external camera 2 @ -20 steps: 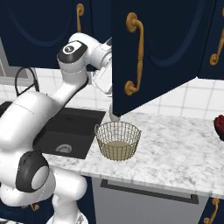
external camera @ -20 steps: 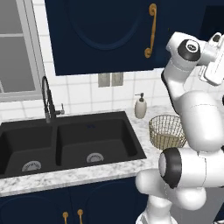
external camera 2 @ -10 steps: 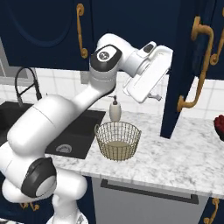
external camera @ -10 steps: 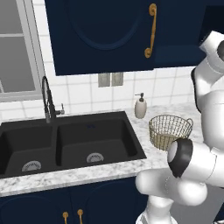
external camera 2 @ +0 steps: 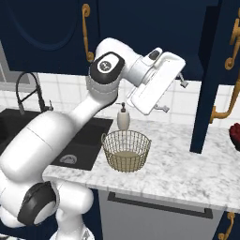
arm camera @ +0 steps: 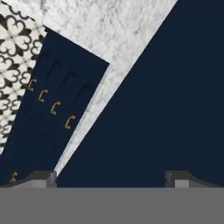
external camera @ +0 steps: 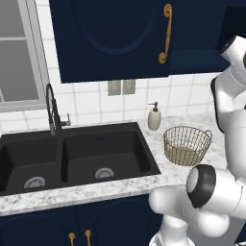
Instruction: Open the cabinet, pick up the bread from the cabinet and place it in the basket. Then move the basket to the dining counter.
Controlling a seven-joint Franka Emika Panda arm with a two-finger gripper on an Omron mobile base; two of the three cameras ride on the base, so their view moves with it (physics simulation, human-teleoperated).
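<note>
The cabinet (external camera: 110,43) hangs above the worktop, and its right door (external camera 2: 208,79) stands swung out, edge-on, with its curved brass handle (external camera 2: 224,105) facing right. My gripper (external camera 2: 173,96) is open and empty, up in front of the dark opening, to the left of that door and apart from it. In the hand view the fingertips (arm camera: 41,177) stand wide apart before a large navy surface (arm camera: 175,96). The wire basket (external camera 2: 126,150) (external camera: 186,145) sits on the marble worktop below the hand. The bread is hidden. I cannot make out the dining counter.
A white soap bottle (external camera 2: 123,117) stands behind the basket. The black double sink (external camera: 72,156) and its tap (external camera: 53,110) lie to the left. Something red (external camera 2: 234,136) sits at the right edge. The hand view looks down on a marble strip (arm camera: 109,39) and low navy fronts (arm camera: 52,105).
The cabinet door has swung farther open to the right. My hand has swept right and out from the door, which it no longer touches. The jaws have stayed wide.
</note>
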